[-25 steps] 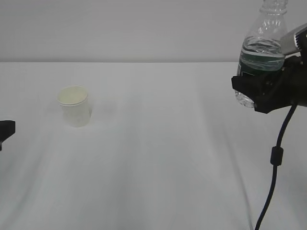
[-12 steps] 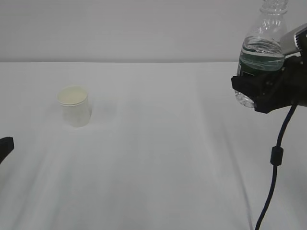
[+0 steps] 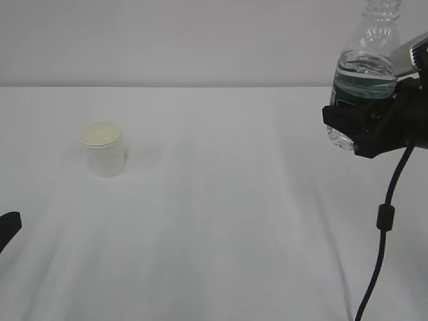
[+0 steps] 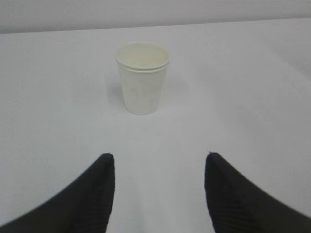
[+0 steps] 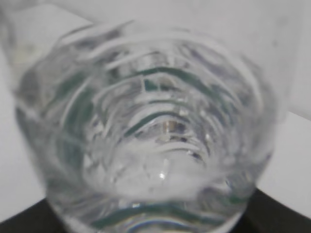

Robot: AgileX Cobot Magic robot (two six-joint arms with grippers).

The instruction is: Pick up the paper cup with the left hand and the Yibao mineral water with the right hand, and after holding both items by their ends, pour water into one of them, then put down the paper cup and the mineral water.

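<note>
Honestly nothing readable here. The Yibao mineral water (image 3: 364, 73) has a dark green label band, but the lettering is too blurry to make out. The paper cup (image 3: 103, 148), left of it, is plain white, no print.

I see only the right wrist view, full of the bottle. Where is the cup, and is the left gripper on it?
Observer: No. The cup stands upright on the table, apart from the left gripper.
Operator: Is that gripper open?
Observer: Yes, its jaws stand apart, empty, with the cup ahead between them.
Operator: How is my bottle held?
Observer: The right gripper holds the bottle near its base, upright, above the table.
</note>
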